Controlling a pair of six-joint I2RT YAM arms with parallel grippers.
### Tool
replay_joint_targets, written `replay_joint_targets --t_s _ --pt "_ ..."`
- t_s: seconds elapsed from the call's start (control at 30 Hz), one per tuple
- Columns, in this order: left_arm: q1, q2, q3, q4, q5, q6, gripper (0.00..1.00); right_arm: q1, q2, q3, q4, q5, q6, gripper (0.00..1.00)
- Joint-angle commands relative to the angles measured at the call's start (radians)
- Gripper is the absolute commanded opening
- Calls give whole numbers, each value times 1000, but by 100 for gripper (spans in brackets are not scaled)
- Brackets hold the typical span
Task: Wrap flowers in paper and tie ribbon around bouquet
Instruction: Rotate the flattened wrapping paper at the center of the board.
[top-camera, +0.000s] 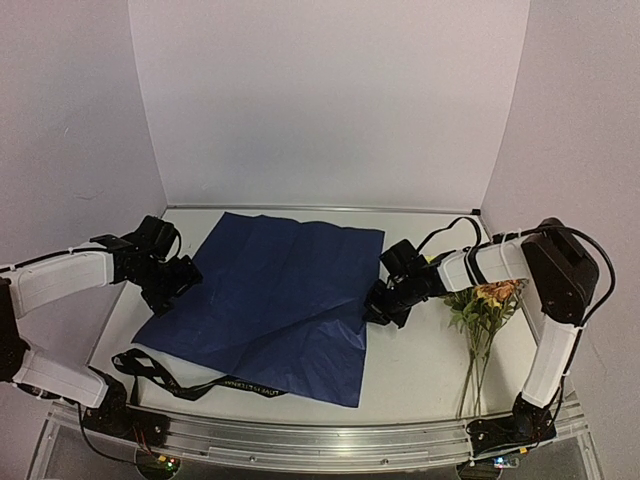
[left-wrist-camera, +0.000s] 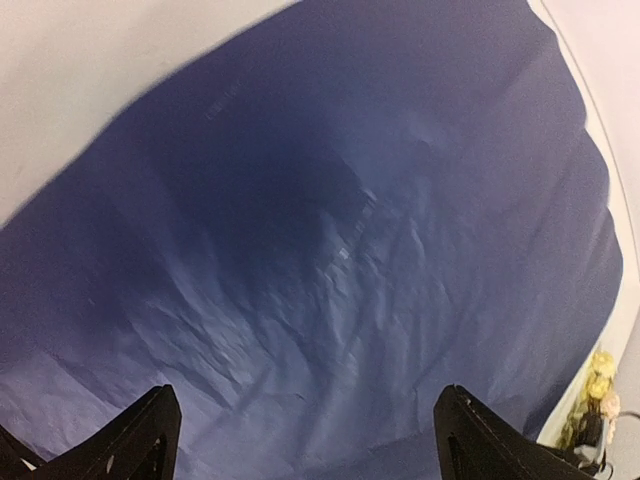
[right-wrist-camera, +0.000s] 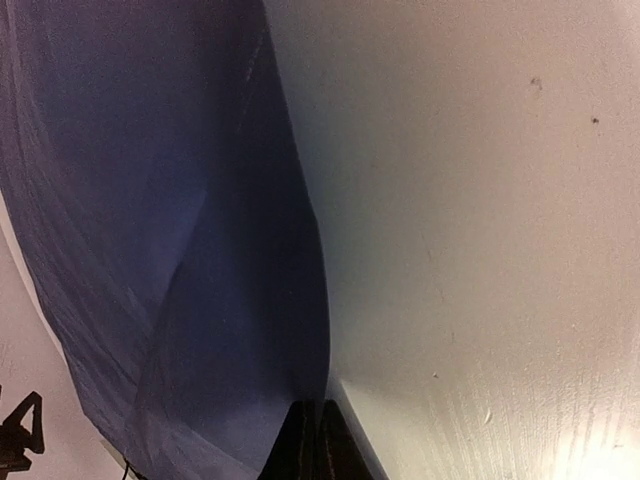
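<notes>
The paper (top-camera: 280, 290) lies spread on the table with its dark blue side up. My right gripper (top-camera: 372, 310) is shut on the paper's right edge, which rises slightly there. In the right wrist view the paper (right-wrist-camera: 150, 250) runs straight into the closed tips of the right gripper (right-wrist-camera: 312, 405). My left gripper (top-camera: 180, 275) stands open at the paper's left edge. The left wrist view shows the left gripper (left-wrist-camera: 305, 400) with its fingers wide apart over the creased paper (left-wrist-camera: 330, 250), nothing between them. The flowers (top-camera: 485, 300) lie at the right, partly under my right arm. The ribbon (top-camera: 200, 385) lies front left.
The white table (top-camera: 420, 360) is walled at the back and both sides. A metal rail (top-camera: 320, 435) runs along its near edge. The ribbon partly passes under the paper's front edge. The flower heads (left-wrist-camera: 598, 375) show at the lower right of the left wrist view.
</notes>
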Motion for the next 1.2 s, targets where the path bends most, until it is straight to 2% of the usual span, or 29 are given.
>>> replay_joint_targets --t_s 0.0,0.17,0.27,0.53,0.7,0.8,1.0,1.07,1.17 --pt "50 20 10 -13 -15 0 91 1 -70 -89 26 144 -9 0" --pt "62 35 4 5 19 -9 91 14 -192 -247 33 307 17 0" --pt "74 52 -3 6 20 -15 95 49 -233 -314 52 374 36 0" --pt "97 128 -23 87 93 25 96 77 -201 -298 77 367 70 0" --pt "106 180 -54 152 107 25 91 79 -203 -287 59 372 60 0" --pt "115 212 -72 209 117 26 84 79 -203 -276 35 356 60 0" --pt "123 279 -78 285 118 23 63 79 -205 -268 1 346 64 0" --pt "124 296 -73 298 106 30 54 79 -212 -265 -19 345 65 0" --pt "126 326 -53 301 91 54 33 81 -222 -253 -64 333 74 0"
